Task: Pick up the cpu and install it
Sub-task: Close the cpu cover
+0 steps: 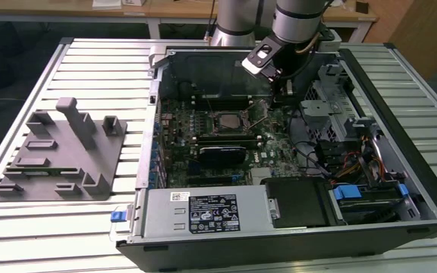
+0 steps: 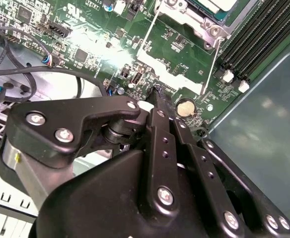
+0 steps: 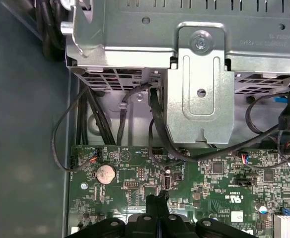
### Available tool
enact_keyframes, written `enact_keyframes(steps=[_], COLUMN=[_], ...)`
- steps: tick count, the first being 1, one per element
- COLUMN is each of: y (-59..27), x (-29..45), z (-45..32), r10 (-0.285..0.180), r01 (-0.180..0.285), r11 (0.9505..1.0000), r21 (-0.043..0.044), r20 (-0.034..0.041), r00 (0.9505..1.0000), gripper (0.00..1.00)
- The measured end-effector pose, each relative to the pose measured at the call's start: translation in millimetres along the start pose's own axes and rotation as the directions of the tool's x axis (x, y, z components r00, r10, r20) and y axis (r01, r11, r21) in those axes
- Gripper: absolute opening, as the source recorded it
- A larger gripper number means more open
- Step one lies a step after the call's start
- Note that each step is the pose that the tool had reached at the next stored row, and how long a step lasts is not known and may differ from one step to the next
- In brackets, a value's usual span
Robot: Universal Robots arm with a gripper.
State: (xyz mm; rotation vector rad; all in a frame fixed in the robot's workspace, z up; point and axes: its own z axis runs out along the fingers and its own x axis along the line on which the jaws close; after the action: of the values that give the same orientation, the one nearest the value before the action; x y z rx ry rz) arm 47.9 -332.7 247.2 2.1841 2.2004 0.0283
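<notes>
Exterior view: set high and off the arm, tilted down onto open computer case (image 1: 279, 250) on slatted table (image 1: 89, 57). Mid-range, whole case in frame, arm (image 1: 298, 23) entering at 12 o'clock, grey fixture (image 1: 59, 153) at 9 o'clock of case.

Second wrist view: riding behind gripper (image 2: 155, 91), very close, looking down along black linkage onto motherboard (image 2: 85, 44), socket (image 2: 194, 15) at frame edge.

First wrist view: also wrist-mounted, close, looking past gripper tips (image 3: 157, 198) across board toward drive cage (image 3: 199, 99).

Shared in both wrist views: fingertips, coin cell (image 2: 185, 106) (image 3: 105, 173), surrounding board patch. Same patch at about 12 o'clock of case in exterior view.
</notes>
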Motion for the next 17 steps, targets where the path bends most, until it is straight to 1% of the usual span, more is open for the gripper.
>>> enact_keyframes(steps=[6,13,17], y=[-0.3,-0.5,-3.6], x=[0.2,0.2,0.2], z=[8.3,8.8,8.6], r10=[0.0,0.0,0.0], r01=[0.0,0.0,0.0], r11=[1.0,1.0,1.0], r21=[0.0017,0.0021,0.0021], r20=[-0.0002,-0.0002,-0.0002], r00=[1.0,1.0,1.0], gripper=[0.11,0.11,0.11])
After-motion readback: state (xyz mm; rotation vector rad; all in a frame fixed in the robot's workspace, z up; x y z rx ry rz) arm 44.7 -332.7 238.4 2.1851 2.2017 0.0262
